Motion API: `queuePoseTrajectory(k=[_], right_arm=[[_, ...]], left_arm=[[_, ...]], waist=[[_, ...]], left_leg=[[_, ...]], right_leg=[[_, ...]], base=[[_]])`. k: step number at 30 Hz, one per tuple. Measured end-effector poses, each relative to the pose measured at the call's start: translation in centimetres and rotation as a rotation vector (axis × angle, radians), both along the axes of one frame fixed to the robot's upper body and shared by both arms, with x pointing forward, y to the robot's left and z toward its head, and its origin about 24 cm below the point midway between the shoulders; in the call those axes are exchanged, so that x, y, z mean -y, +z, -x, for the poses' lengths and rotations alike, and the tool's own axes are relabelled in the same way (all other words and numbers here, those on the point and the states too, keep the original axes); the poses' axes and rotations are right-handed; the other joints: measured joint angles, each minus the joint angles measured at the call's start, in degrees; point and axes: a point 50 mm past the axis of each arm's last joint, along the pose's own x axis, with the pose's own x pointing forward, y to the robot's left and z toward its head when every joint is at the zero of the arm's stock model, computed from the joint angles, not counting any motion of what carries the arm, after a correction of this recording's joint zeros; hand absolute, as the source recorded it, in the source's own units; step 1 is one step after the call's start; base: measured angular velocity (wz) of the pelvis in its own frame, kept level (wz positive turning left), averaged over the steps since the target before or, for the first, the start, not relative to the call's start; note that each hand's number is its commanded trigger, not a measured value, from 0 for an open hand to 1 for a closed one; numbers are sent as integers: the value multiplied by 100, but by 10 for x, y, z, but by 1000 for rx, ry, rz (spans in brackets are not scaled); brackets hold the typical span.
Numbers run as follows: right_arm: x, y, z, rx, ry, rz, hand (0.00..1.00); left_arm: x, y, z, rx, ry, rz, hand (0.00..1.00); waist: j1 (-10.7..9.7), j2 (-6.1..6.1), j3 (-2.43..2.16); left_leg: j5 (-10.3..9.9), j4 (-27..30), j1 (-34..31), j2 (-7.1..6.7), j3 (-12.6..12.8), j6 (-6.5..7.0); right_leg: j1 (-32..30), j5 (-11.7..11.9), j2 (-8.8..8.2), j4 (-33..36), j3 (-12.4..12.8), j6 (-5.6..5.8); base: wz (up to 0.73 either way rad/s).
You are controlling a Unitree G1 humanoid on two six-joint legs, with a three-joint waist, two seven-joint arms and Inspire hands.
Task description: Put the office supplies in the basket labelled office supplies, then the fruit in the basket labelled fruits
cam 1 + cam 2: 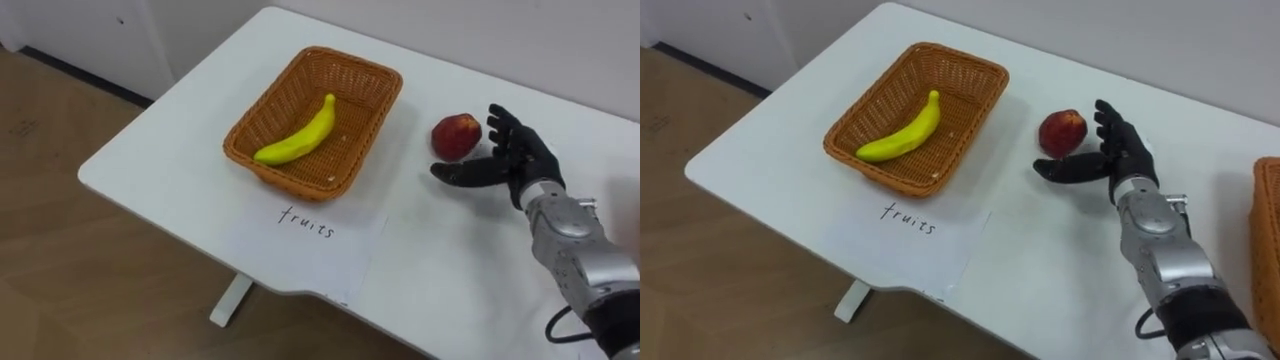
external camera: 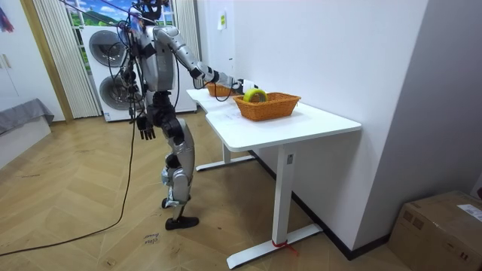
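1. Nearest the head camera, the robot's right hand [image 1: 520,165] reaches in from the right over the white table [image 1: 150,150]. Its fingers are straight and spread apart, the thumb is stretched out low, and it holds nothing.
2. Furthest left on the table, a brown wicker basket [image 1: 240,135] sits well in from the rounded corner. A yellow banana [image 1: 300,138] lies slantwise inside it, alone.
3. A sheet of paper [image 1: 300,245] with a handwritten word lies just in front of that basket, close to the table's front edge.
4. The red apple [image 1: 456,136] lies on the bare tabletop to the right of the basket and outside it, just beside the open palm. Whether they touch I cannot tell.
5. Further right, a second basket [image 2: 271,107] stands near the table's end, holding a yellow-green thing [image 2: 254,95] I cannot make out.
6. The table's far edge runs along a white wall [image 1: 560,40]. Bare tabletop lies between the apple and the front edge.
7. From across the room, the robot stands at the table's long side with open wood floor [image 2: 90,196] behind it. Its left hand [image 2: 147,129] hangs by its hip, too small to tell its state.
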Motion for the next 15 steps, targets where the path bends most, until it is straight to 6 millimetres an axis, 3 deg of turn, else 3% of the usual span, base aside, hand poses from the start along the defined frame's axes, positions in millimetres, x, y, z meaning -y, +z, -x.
queuePoseTrajectory(k=[9, 15], right_arm=[[-6, 25, -17, 100, -30, 58, 0], [-5, 31, -20, 131, -75, 69, 0]], left_arm=[[-1, 0, 1, -7, 4, 14, 0], [1, 0, -2, 8, 20, 22, 0]], waist=[[119, -10, 19], [198, 10, 31]], left_leg=[[19, 53, -98, 29, 82, -27], [19, 116, -313, 36, 79, -27]], right_leg=[[45, -8, 75, -124, -95, -31], [-107, -16, 69, -91, -134, -39]], base=[[9], [8]])
